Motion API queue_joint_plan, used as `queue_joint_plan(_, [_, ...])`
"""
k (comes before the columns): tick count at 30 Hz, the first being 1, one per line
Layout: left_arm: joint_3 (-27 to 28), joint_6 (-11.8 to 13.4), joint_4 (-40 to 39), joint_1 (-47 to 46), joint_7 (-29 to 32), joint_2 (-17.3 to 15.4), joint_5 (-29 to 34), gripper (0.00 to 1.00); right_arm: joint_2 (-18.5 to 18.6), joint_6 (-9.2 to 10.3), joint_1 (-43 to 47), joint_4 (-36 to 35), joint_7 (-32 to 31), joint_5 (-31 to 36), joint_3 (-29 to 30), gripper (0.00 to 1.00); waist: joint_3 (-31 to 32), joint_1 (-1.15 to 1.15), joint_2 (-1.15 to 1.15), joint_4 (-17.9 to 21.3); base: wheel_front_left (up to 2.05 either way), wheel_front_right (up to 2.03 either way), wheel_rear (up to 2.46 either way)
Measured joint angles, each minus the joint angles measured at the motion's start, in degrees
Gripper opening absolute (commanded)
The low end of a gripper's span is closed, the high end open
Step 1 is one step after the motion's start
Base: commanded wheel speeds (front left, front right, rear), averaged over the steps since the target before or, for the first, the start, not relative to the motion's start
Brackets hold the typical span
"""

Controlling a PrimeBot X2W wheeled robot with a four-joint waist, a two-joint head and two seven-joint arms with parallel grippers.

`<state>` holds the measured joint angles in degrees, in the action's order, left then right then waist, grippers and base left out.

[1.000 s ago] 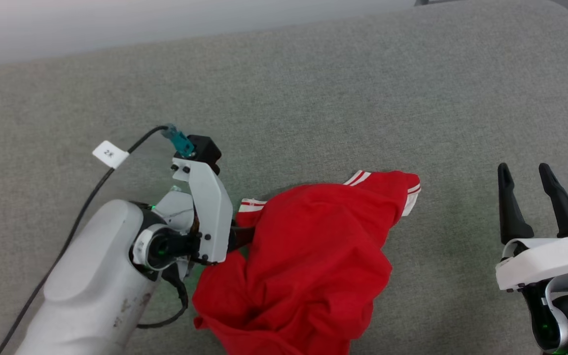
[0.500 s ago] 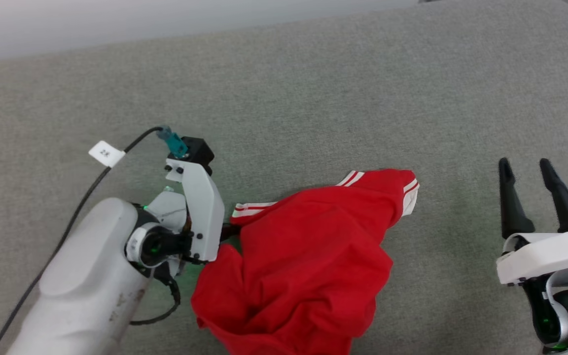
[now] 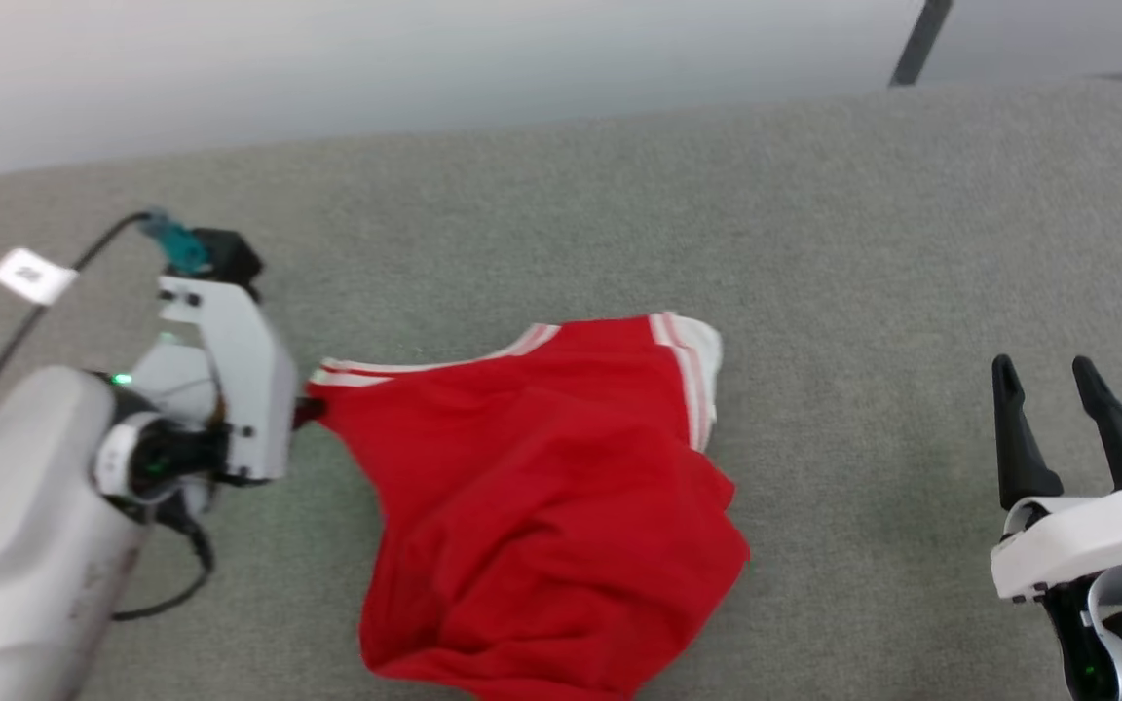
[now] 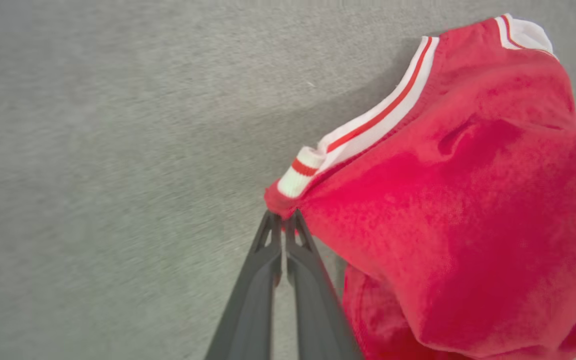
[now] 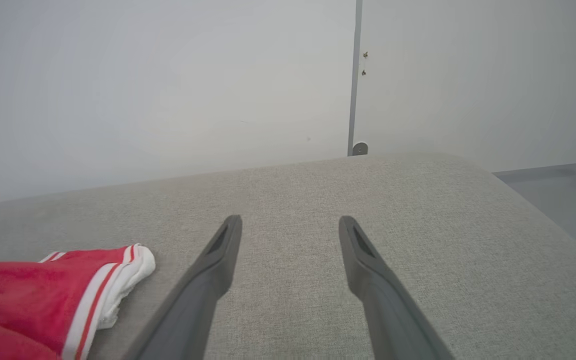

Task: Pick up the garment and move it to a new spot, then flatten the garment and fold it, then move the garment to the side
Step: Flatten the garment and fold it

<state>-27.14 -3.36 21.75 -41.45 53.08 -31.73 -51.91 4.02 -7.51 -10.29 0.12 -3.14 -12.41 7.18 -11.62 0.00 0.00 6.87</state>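
Since a second ago my left gripper (image 4: 283, 220) has closed on the cloth and drawn one corner out to my left. The striped top edge of the heap now stretches in a slack curve from my fingertips. The head camera has shifted as well, so part of that change is only the view.

The broad grey woven upholstered surface (image 3: 814, 243) carries everything. On it lies the garment, a large red jersey shirt of soft knit (image 3: 542, 487), left of middle, mostly crumpled, with its near end running toward the bottom of the head view. My left jaws are pressed together on a red edge just below the white ribbed trim with red stripes (image 4: 368, 125). My right gripper (image 3: 1043, 362) rests well apart on the right, fingers spread wide and holding nothing. A small white paper label (image 3: 30, 276) hangs on my left arm's cable.

I judge the shirt light and limp. It will drape and drag rather than keep any shape, and a thin pinch of knit could slip out under a hard pull. The ribbed trim is thicker and should give the surest hold. For flattening, I would want my right fingers on the far striped hem near the sleeve, opposite my left.
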Motion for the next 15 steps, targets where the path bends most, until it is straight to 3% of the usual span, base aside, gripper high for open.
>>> queue_joint_plan(9, [2.11, 0.76, 1.69, 1.87, -2.42, -6.16, 1.7, 0.0, 0.19, 0.0, 2.47, -0.62, -1.44, 0.21, -0.12, 1.0, 4.3, 0.0, 0.0, -1.86, 0.0, 0.0, 0.0])
queue_joint_plan(15, [2.99, 0.84, 3.15, 4.87, -5.42, -6.2, 1.04, 0.0, 0.14, 0.0, 3.79, -1.34, -2.0, 0.04, -0.02, 1.0, 6.14, 0.0, 0.0, -2.47, 0.0, 0.0, 0.0])
